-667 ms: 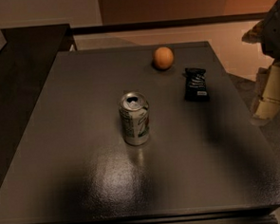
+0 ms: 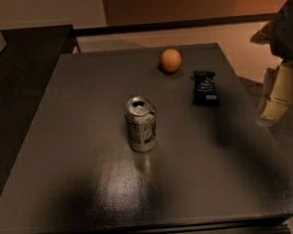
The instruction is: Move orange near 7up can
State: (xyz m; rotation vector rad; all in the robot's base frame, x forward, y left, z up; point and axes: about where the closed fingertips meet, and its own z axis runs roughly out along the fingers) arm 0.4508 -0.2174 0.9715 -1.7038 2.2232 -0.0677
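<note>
Nothing shifted; the gripper (image 2: 279, 93), fully open, hangs beside the table (image 2: 77, 123) and should centre squarely over the orange (image 2: 171, 60).

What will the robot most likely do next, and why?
Probably swing the gripper left and toward the far edge, toward the orange. The gripper hangs beyond the right side of the table, touching nothing, while the orange sits near the far edge, well apart from the 7up can at the middle.
</note>
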